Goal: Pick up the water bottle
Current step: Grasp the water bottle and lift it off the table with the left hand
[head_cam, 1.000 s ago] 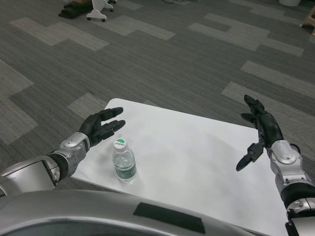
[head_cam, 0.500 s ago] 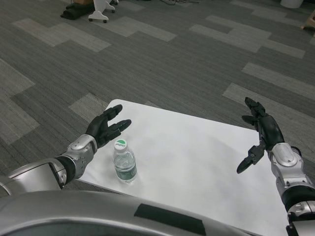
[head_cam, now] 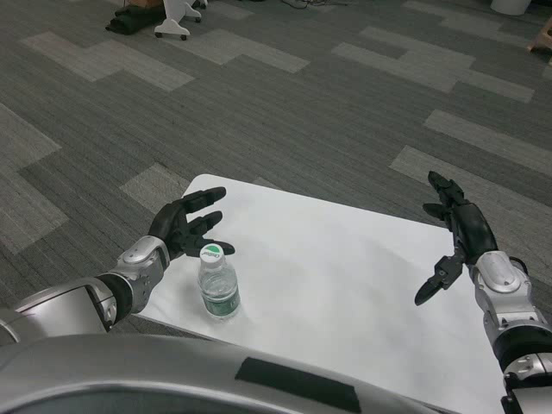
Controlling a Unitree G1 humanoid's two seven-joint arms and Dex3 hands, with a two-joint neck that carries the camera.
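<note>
Your water bottle (head_cam: 217, 285) stands upright near the front left edge of the white table (head_cam: 345, 276), cap up. Your left hand (head_cam: 185, 226) sits just behind it, fingers spread, holding nothing, one fingertip close to the cap; contact cannot be confirmed. Risk: a sideways brush on the cap would likely tip the bottle towards the table edge and off it. Your right hand (head_cam: 455, 237) hangs well apart at the table's right side, fingers apart, empty. Nothing lies between hand and bottle. Beyond, a white wheeled base (head_cam: 175, 15) stands on the carpet.
</note>
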